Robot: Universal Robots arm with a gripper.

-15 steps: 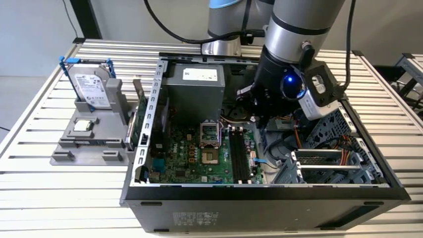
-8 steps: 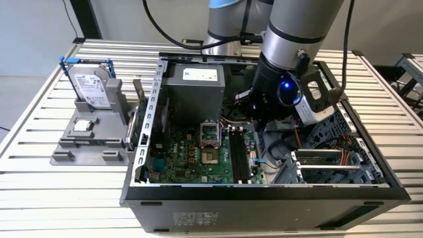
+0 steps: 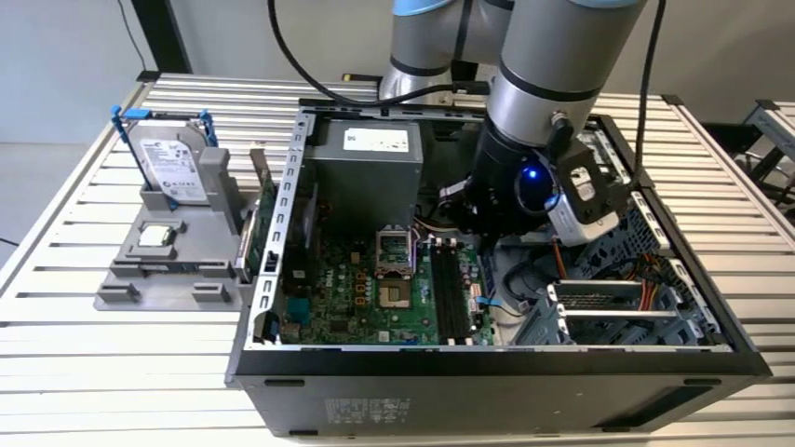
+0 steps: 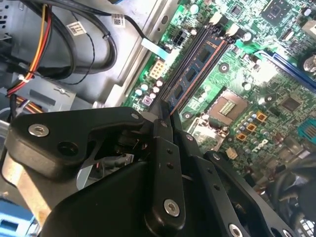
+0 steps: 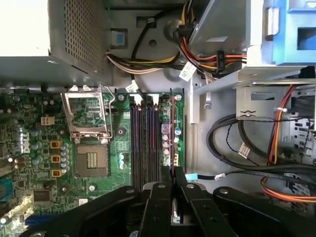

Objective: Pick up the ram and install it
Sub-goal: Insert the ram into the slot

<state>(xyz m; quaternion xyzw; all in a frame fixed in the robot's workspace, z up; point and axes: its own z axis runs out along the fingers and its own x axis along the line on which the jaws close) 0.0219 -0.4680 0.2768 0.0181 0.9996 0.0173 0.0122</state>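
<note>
Grey plastic holder (image 3: 137,268) sits at the exterior view's left, carrying a silver hard drive (image 3: 171,168) and a small square chip (image 3: 155,235). Next comes the green motherboard (image 3: 360,289), matte and studded with parts, its long dark slots (image 5: 143,138) lying side by side. Further right, the black gripper (image 4: 165,116) is pinched on the ram (image 4: 197,66), a thin flat stick with black chips standing on edge along one slot. Whether it is fully seated I cannot tell. Doing this step well, I judge, means keeping the stick upright and square to the slot, and pressing evenly.
</note>
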